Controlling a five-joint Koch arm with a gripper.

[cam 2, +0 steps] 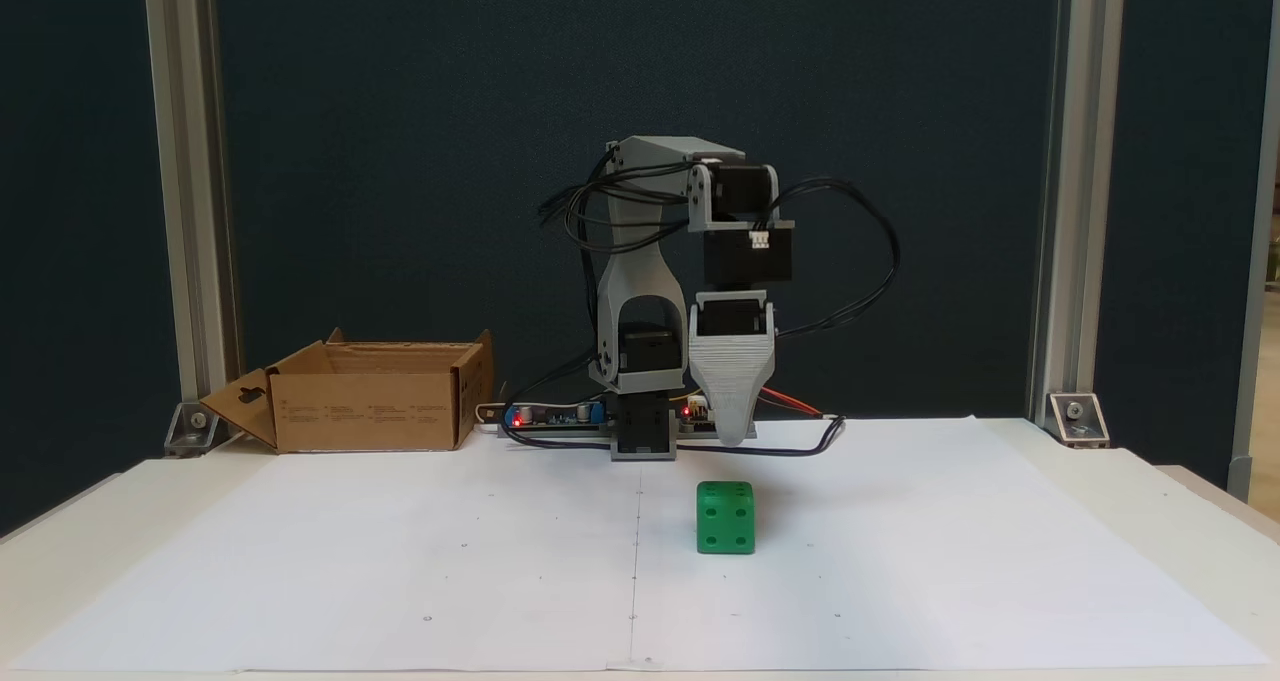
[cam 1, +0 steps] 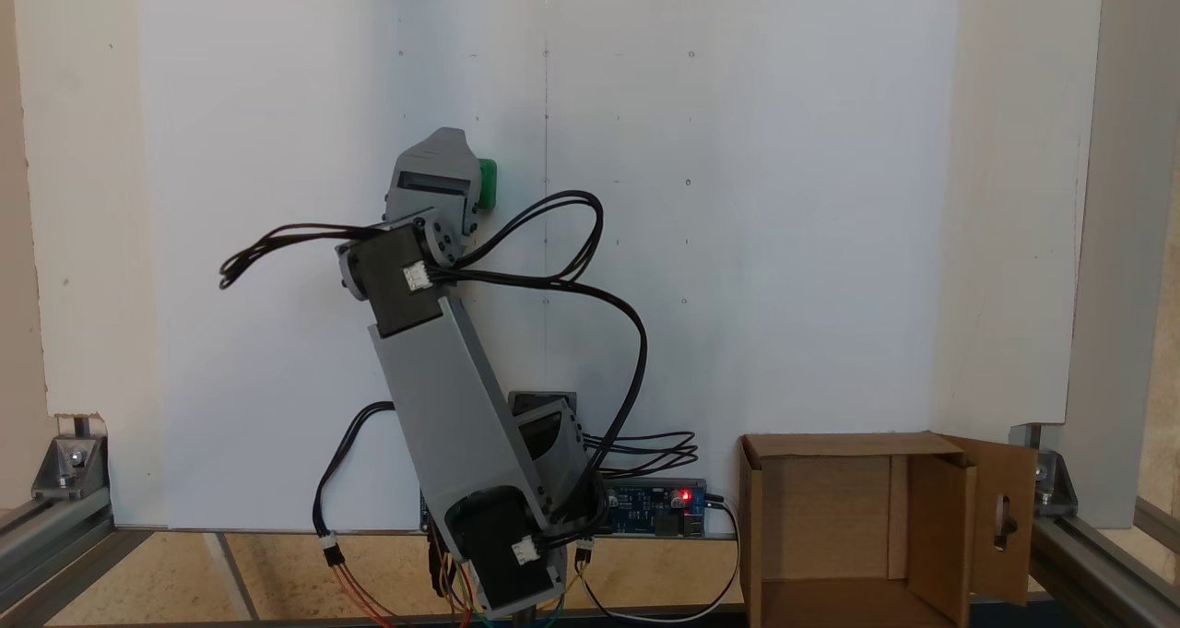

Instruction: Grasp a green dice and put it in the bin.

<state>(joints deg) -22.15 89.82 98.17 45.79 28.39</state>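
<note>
Green dice (cam 2: 726,517) sat on the white paper sheet (cam 2: 900,581), uncaught, with my gripper (cam 2: 733,439) hovering just above and behind it, tip pointing down. I could not tell whether the jaws were parted or closed; only one tapered finger showed. I judged the approach step in hand. Next, the jaws would need to straddle the cube and descend. The cardboard bin (cam 2: 370,411) stood well apart, beside the arm's base (cam 2: 642,431).

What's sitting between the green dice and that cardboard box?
Nothing but bare white paper in a fixed view: the dice sits alone, the box back at the left. The arm's base stands behind that stretch.
</note>
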